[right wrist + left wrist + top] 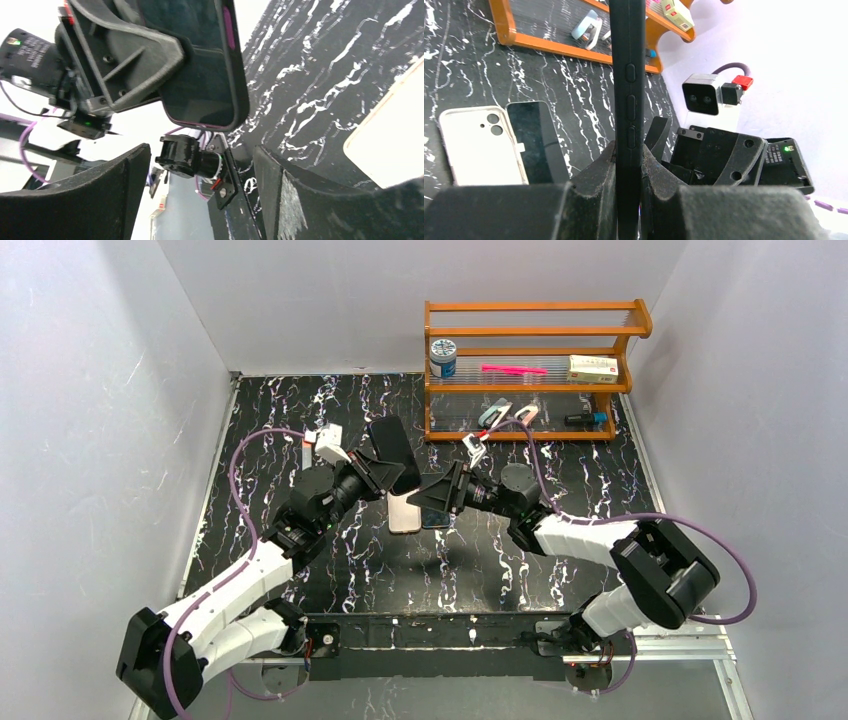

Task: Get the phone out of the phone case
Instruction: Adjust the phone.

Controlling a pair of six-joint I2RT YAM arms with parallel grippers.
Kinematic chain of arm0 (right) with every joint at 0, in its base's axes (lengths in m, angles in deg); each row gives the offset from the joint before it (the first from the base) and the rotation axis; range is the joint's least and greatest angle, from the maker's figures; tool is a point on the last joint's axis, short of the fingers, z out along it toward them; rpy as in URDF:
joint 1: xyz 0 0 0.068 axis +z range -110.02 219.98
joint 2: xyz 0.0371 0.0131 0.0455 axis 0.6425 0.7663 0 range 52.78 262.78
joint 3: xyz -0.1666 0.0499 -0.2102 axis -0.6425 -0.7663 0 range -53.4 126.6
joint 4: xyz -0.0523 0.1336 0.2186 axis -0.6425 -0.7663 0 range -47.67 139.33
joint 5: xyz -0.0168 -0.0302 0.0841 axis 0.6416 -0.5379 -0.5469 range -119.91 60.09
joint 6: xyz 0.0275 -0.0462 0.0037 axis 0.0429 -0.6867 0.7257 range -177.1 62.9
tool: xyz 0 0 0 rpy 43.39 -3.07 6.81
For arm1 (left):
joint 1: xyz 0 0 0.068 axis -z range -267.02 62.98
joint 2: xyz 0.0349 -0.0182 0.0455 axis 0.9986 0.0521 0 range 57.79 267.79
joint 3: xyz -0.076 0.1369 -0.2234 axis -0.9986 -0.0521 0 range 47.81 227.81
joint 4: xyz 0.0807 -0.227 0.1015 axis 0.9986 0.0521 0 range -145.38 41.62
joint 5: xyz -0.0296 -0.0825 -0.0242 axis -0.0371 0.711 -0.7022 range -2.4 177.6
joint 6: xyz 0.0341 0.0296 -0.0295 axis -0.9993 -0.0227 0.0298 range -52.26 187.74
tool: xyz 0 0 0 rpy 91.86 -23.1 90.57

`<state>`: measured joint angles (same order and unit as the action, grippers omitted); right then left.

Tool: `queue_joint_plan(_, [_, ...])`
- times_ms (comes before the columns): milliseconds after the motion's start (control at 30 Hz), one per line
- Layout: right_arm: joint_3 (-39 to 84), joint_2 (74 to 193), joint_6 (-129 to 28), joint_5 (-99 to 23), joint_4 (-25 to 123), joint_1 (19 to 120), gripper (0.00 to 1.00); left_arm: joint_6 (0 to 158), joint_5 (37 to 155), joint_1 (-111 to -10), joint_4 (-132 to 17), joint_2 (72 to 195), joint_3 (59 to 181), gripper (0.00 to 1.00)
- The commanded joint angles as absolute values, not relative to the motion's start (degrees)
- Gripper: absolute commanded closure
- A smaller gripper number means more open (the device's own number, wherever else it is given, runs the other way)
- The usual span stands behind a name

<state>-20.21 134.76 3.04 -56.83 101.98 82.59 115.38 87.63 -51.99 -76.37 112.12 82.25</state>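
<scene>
Left gripper (628,155) is pinched on the near end of the cased phone (626,75). It holds it off the table (560,470), over the middle, with the side buttons facing the left wrist camera. From the right wrist view a dark glossy face sits inside the black case rim, so I judge the phone is not yet out.

Right gripper (202,160) is spread wide and holds nothing. It sits just right of the phone, facing it but apart from it.

By my reading, lifting and presenting are done. The right gripper is not gripping now, and peeling the case off is all to come.

Below, a pale case (479,145) and a dark slab (536,142) lie side by side; I cannot tell what the slab is. A rack (530,308) stands at the far right.
</scene>
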Motion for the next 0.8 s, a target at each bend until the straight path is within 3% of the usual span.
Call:
queue_joint_plan(0, [-21.2, 136.6, 8.1, -61.5, 117.0, 80.9, 0.2, 120.1, 90.4, -52.4, -85.1, 110.5, 81.7, 1.0])
queue_joint_plan(333, [-20.8, 138.3, 12.2, -63.9, 124.0, 78.2, 0.3, 129.7, 96.9, -52.5, -94.6, 112.2, 78.2, 1.0])
queue_joint_plan(467, [-20.4, 138.3, 12.2, -64.4, 124.6, 78.0, 0.55, 130.3, 97.4, -52.6, -95.3, 112.0, 77.8, 1.0])
queue_joint_plan(567, [-20.7, 138.3, 12.2, -64.9, 124.9, 77.6, 0.86, 130.2, 97.9, -52.8, -95.4, 112.1, 78.0, 1.0])
queue_joint_plan(633, [-21.2, 138.1, 12.3, -65.3, 125.3, 77.4, 0.99, 130.1, 97.8, -53.1, -95.4, 112.1, 78.0, 0.98])
queue_joint_plan(767, [-21.5, 137.1, 12.3, -66.7, 124.8, 77.1, 0.99, 129.4, 98.2, -54.5, -95.3, 111.9, 78.3, 0.83])
